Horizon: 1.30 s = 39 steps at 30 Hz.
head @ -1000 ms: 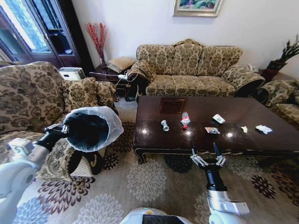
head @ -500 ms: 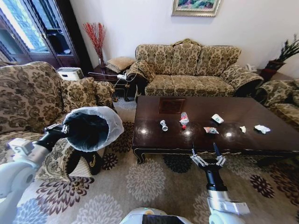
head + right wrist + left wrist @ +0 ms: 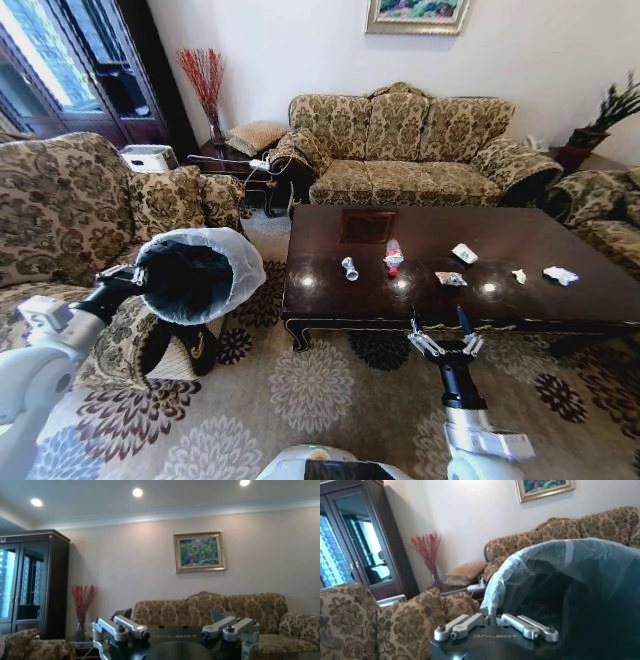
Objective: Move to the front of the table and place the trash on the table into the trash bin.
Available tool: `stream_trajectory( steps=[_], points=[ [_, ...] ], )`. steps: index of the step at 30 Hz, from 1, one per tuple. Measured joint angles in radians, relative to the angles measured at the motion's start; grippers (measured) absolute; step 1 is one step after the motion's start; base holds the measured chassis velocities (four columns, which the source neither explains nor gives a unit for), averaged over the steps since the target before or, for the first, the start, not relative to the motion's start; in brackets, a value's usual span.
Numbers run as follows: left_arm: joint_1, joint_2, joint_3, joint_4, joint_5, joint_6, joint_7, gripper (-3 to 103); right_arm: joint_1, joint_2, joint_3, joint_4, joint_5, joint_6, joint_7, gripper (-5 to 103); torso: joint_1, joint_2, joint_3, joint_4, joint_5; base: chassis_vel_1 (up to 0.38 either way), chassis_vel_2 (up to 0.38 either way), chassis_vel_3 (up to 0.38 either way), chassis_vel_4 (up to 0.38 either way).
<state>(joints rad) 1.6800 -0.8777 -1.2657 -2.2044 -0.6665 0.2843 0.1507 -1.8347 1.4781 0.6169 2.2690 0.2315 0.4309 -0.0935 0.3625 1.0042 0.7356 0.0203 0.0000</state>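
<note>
The dark glossy table (image 3: 330, 295) stands ahead, right of centre. On its top lies the trash: a small silvery can (image 3: 349, 268), a clear plastic bottle with a red cap (image 3: 393, 256), a colourful wrapper (image 3: 450, 279), a white paper cup (image 3: 464, 253), a yellowish scrap (image 3: 519, 276) and a crumpled white tissue (image 3: 560, 274). My left gripper (image 3: 126, 280) (image 3: 495, 624) is shut on the rim of the trash bin (image 3: 195, 275) (image 3: 575, 592), which is held tilted off the floor at my left, its dark mouth facing me. My right gripper (image 3: 444, 332) (image 3: 175, 628) hovers open just before the table's near edge, holding nothing.
A patterned sofa (image 3: 420, 145) stands behind the table. An armchair (image 3: 70, 215) is close on my left and another seat (image 3: 610, 215) is at the right. The floral carpet (image 3: 310, 385) lies between me and the table. A side table (image 3: 235, 160) with cables sits in the far corner.
The whole picture has shifted slightly, so the camera moved; the table and sofa sit a little further left. Both arms hold the same pose, with the bin still gripped.
</note>
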Motion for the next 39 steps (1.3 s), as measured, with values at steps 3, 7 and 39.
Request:
stream_trajectory(
  steps=[3,7,39],
  points=[
    [0.0,0.0,0.0,0.0,0.0,0.0,0.0,1,0.0,0.0,0.0,0.0,0.0,0.0,0.0,100,0.0,0.0,0.0,0.0001,0.0,0.0,0.0,0.0,0.0],
    [0.0,0.0,0.0,0.0,0.0,0.0,0.0,1,0.0,0.0,0.0,0.0,0.0,0.0,0.0,100,0.0,0.0,0.0,0.0001,0.0,0.0,0.0,0.0,0.0],
    [0.022,0.109,-0.167,-0.185,-0.186,0.21,-0.032,1,0.013,-0.042,0.025,0.216,-0.22,-0.283,0.141,100,0.0,0.0,0.0,0.0001,-0.0005,0.0,0.0,0.0,0.0]
  ],
)
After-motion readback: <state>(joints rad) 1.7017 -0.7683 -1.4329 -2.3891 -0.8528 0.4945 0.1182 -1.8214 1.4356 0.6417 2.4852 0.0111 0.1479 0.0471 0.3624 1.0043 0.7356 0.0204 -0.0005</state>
